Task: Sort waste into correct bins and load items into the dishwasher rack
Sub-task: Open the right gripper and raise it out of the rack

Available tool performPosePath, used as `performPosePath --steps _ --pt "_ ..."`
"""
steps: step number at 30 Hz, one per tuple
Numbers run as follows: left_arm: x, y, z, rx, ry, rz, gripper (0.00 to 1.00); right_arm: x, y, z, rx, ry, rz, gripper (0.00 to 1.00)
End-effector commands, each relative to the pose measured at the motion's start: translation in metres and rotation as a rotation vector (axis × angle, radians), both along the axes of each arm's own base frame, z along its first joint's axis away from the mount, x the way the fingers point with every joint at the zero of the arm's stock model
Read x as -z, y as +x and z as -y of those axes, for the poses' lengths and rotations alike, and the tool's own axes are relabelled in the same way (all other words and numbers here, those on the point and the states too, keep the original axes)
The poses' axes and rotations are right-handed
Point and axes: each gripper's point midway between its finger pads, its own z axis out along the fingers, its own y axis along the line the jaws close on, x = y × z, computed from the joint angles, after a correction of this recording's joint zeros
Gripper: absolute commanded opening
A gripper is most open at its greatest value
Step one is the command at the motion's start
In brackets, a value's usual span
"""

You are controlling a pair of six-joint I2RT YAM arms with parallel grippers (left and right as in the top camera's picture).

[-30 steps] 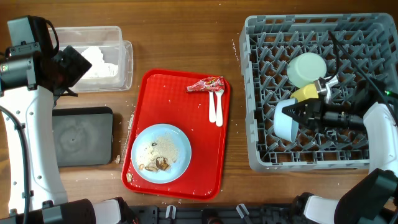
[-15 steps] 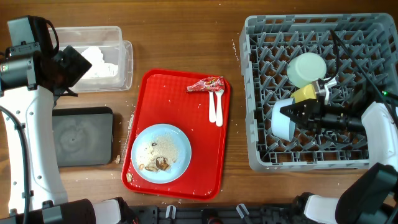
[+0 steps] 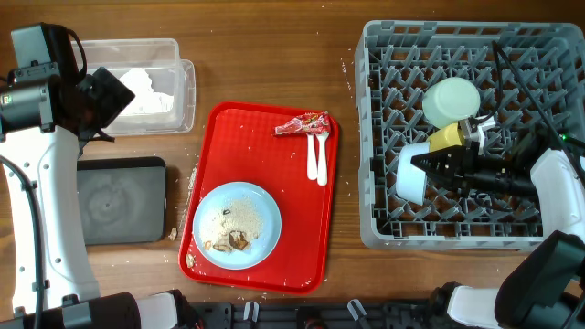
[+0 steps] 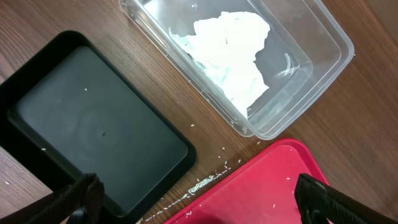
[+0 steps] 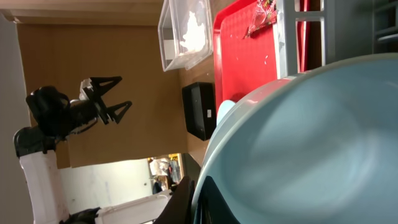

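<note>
Change from a second ago: the right gripper (image 3: 428, 165) and the smaller light blue bowl (image 3: 409, 175) it carries have shifted left inside the dishwasher rack (image 3: 457, 240). The bowl is now near the rack's left wall. The rack itself looks nudged slightly left on the table (image 3: 274, 55). The left arm and the things on the tray are unchanged.

Right jaws are pinched tight on the bowl's rim, and the bowl is tipped on edge among the pegs. In the right wrist view its smooth, glossy curve fills most of the frame.

Nearest the base is the light blue plate (image 3: 237, 226), round and shallow, at the front of the flat red serving tray (image 3: 274, 169). It holds brown food scraps (image 3: 230, 241) and a dusting of white crumbs (image 3: 245, 217). More loose crumbs (image 4: 205, 182) lie on the wood by the tray's left edge.

Mid-table: the matte black tray (image 4: 93, 130) is rectangular with rounded corners. The white plastic fork and spoon (image 3: 317, 157) lie side by side on the red tray.

Farther back are the shiny red snack wrapper (image 3: 303, 124) and the clear plastic tub (image 4: 323, 56) holding crumpled white paper napkins (image 4: 233, 53).

Left gripper (image 4: 200, 198): jaws spread wide, holding nothing, above the tub and the black tray.

Around the bowl, the rack is a grey lattice of pegs. The yellow cup (image 3: 448, 137) lies just beside the gripper's far flank, and the pale green bowl (image 3: 451, 101) sits beyond it.
</note>
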Motion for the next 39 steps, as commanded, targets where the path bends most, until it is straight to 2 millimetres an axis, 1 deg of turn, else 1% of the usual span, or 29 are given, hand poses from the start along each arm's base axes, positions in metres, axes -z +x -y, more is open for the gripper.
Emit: performPosePath --steps 1,10,11,15,17,21,23,25,26,28,29,30,32,33,37,38,39 --pt "-0.001 -0.001 -0.003 -0.016 0.005 0.004 1.00 0.006 -0.002 -0.003 -0.010 0.021 -0.021 0.04" --pt "-0.001 -0.001 -0.003 -0.016 0.005 0.004 1.00 0.003 -0.008 -0.006 -0.030 0.025 -0.009 0.04" --pt "-0.001 -0.001 -0.003 -0.016 0.005 0.004 1.00 0.007 -0.008 -0.005 -0.035 0.007 -0.012 0.04" --pt "-0.001 -0.001 -0.003 -0.016 0.005 0.004 1.00 0.042 -0.007 0.012 -0.023 -0.170 -0.139 0.04" --pt "-0.001 -0.001 -0.003 -0.016 0.005 0.004 1.00 0.047 -0.005 0.016 -0.013 -0.197 -0.155 0.04" --pt "-0.001 -0.001 -0.003 -0.016 0.005 0.004 1.00 0.065 -0.008 0.027 0.015 -0.293 -0.255 0.09" --pt "-0.001 -0.001 -0.003 -0.016 0.005 0.004 1.00 0.075 -0.012 0.038 0.040 -0.371 -0.322 0.10" --pt "-0.001 -0.001 -0.003 -0.016 0.005 0.004 1.00 0.078 -0.013 0.052 0.078 -0.472 -0.373 0.10" --pt "-0.001 -0.001 -0.003 -0.016 0.005 0.004 1.00 0.077 -0.013 0.062 0.111 -0.532 -0.397 0.11" --pt "-0.001 -0.001 -0.003 -0.016 0.005 0.004 1.00 0.070 -0.014 0.083 0.189 -0.665 -0.430 0.18" --pt "-0.001 -0.001 -0.003 -0.016 0.005 0.004 1.00 0.066 -0.016 0.090 0.212 -0.704 -0.441 0.21" --pt "-0.001 -0.001 -0.003 -0.016 0.005 0.004 1.00 0.062 -0.018 0.096 0.235 -0.745 -0.451 0.25" --pt "-0.001 -0.001 -0.003 -0.016 0.005 0.004 1.00 0.053 -0.026 0.109 0.284 -0.825 -0.483 0.38" --pt "-0.001 -0.001 -0.003 -0.016 0.005 0.004 1.00 0.049 -0.029 0.114 0.309 -0.859 -0.506 0.43" --pt "-0.001 -0.001 -0.003 -0.016 0.005 0.004 1.00 0.026 -0.038 0.133 0.381 -0.968 -0.542 0.44" --pt "-0.001 -0.001 -0.003 -0.016 0.005 0.004 1.00 0.017 -0.040 0.139 0.414 -0.999 -0.547 0.44" --pt "-0.001 -0.001 -0.003 -0.016 0.005 0.004 1.00 0.003 -0.039 0.143 0.444 -1.019 -0.534 0.44"
